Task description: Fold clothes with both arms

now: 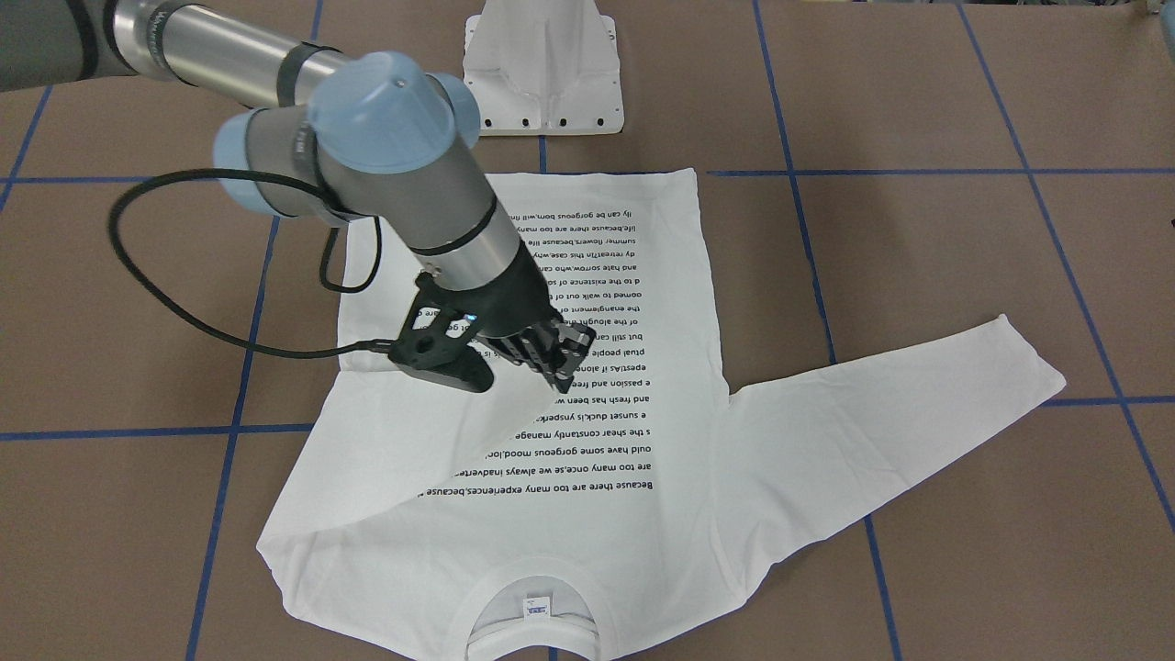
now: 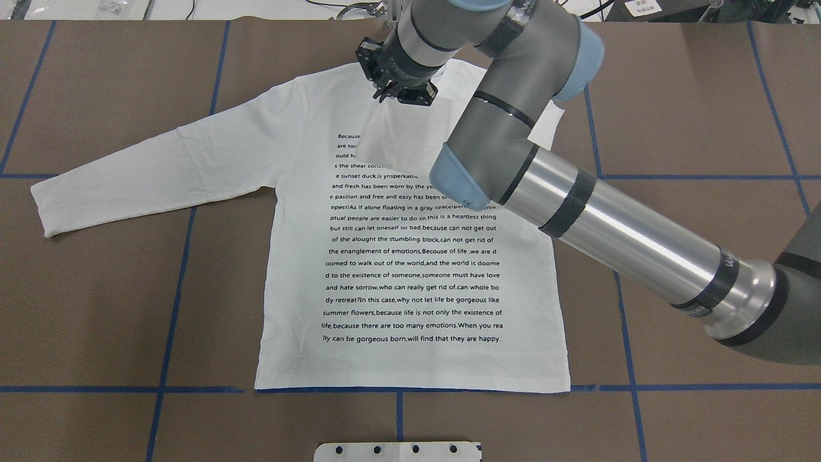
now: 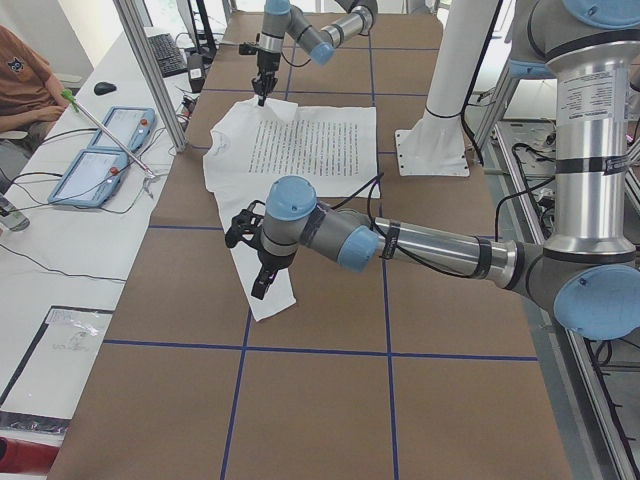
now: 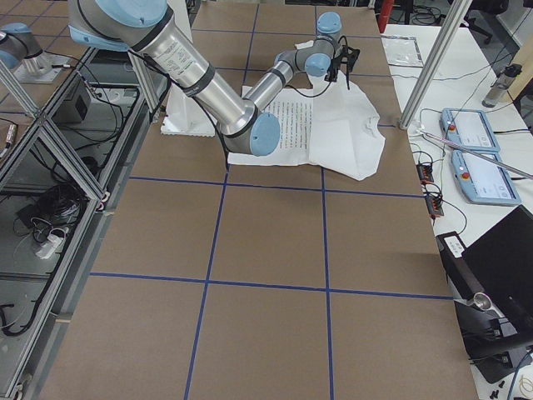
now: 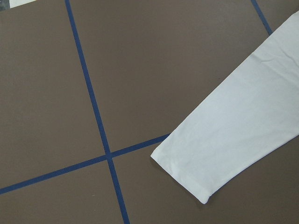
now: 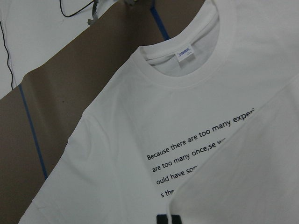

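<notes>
The white long-sleeved T-shirt (image 2: 410, 359) lies flat, text side up, with its collar (image 6: 187, 77) and neck label (image 6: 185, 54) at the far side from the robot. My right gripper (image 1: 558, 378) hangs over the chest, shut on the cuff of the right sleeve (image 1: 413, 459), which is drawn across the top text lines. It also shows in the overhead view (image 2: 391, 96). The left sleeve (image 2: 128, 173) lies stretched out flat, and its cuff (image 5: 196, 163) shows from above. My left gripper (image 3: 258, 288) hovers above that cuff. It is open.
The white pedestal base (image 1: 543, 73) stands at the robot's side of the brown table with its blue tape grid (image 2: 192, 256). Two tablets (image 3: 100, 150) and cables lie on the operators' bench, where a person (image 3: 20, 70) sits. Metal frame posts (image 4: 433, 58) stand at the table's edge.
</notes>
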